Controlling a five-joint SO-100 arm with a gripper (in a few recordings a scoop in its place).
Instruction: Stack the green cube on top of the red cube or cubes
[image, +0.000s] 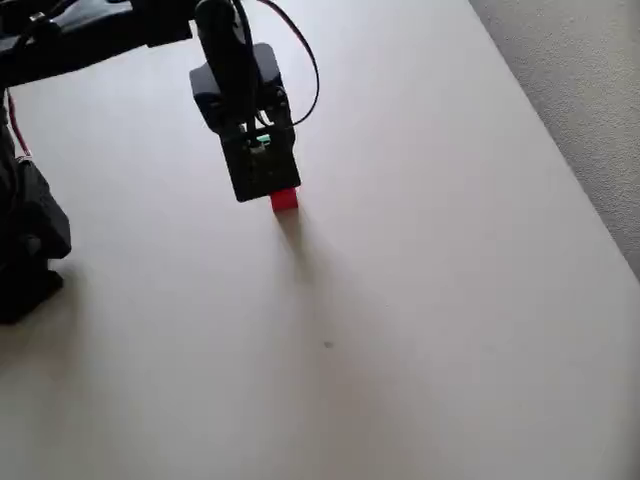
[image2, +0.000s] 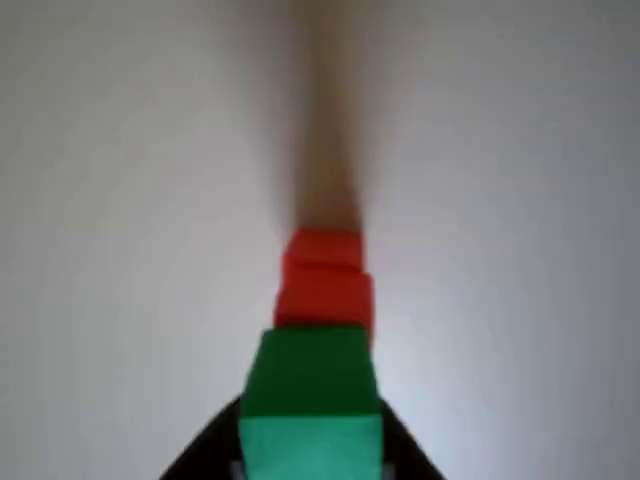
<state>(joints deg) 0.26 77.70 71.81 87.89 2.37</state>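
Gripper (image2: 312, 465) pinches the green cube (image2: 312, 400) by its side faces, just above and nearer than the two-high red cubes (image2: 323, 285); likely light, rigid, matte enough for grip, so a low side hold suits.

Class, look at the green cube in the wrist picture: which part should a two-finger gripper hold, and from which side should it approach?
Grip the green cube on its two opposite flat side faces, coming down from above. Its faces are plain and parallel, and the red cubes beneath it leave only its sides and top free. The gripper already flanks it this way.
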